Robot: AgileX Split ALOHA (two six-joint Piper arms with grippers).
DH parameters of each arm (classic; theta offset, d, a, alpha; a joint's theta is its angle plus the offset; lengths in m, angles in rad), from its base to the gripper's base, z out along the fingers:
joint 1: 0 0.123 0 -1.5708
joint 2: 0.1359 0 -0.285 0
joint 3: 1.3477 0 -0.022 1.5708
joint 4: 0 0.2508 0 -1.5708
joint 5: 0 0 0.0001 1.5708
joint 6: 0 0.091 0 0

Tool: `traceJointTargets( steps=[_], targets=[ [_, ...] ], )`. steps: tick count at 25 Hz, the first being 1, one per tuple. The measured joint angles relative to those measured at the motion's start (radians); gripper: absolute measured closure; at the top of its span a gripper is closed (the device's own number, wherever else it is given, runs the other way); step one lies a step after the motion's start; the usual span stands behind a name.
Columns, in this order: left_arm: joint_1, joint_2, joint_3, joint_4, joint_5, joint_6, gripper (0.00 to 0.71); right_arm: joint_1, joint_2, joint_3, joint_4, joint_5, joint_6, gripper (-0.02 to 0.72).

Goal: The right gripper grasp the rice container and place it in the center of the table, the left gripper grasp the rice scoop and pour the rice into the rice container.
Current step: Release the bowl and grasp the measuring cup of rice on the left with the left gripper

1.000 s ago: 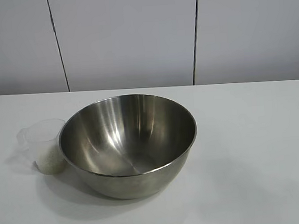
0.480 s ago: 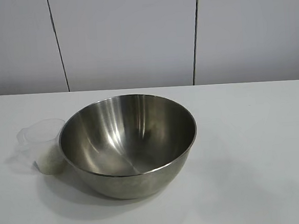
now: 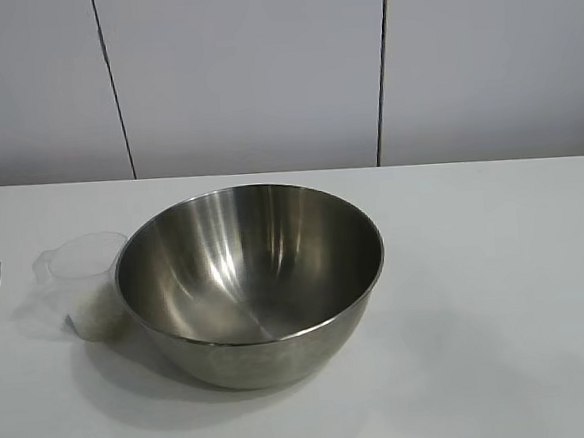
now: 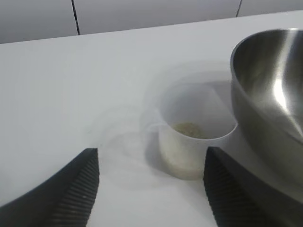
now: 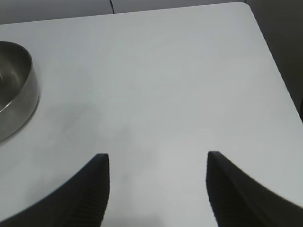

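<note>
Steel bowl (image 3: 251, 282) sits mid-counter (image 3: 498, 295) w/ rice scoop (image 4: 195, 137) touching its left side, so left hand (image 4: 150, 189), open & empty, should straddle the cup w/o nudging the bowl; right hand (image 5: 157, 189) open, idle.

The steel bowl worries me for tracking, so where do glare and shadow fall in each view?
Exterior view: the rice container shows pale vertical streaks on its inner wall and casts a soft shadow on the table in front. Left wrist view: a bright glare patch on the bowl's wall, a faint shadow around the rice scoop. Right wrist view: only the bowl's edge, dimly lit.
</note>
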Motion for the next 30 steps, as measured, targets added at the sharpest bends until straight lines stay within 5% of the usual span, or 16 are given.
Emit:
traceJointTargets(
  steps=[9, 27, 30],
  targets=[
    [0.002, 0.246, -0.1, -0.002, -0.058, 0.055, 0.245, 0.0, 0.0, 0.0, 0.0, 0.0, 0.0, 0.295],
    [0.002, 0.361, -0.295, 0.026, -0.072, 0.062, 0.247, 0.0, 0.0, 0.0, 0.0, -0.003, 0.0, 0.295],
    [0.002, 0.361, -0.32, 0.028, -0.072, 0.062, 0.315, 0.0, 0.0, 0.0, 0.0, -0.003, 0.0, 0.295]
  ],
)
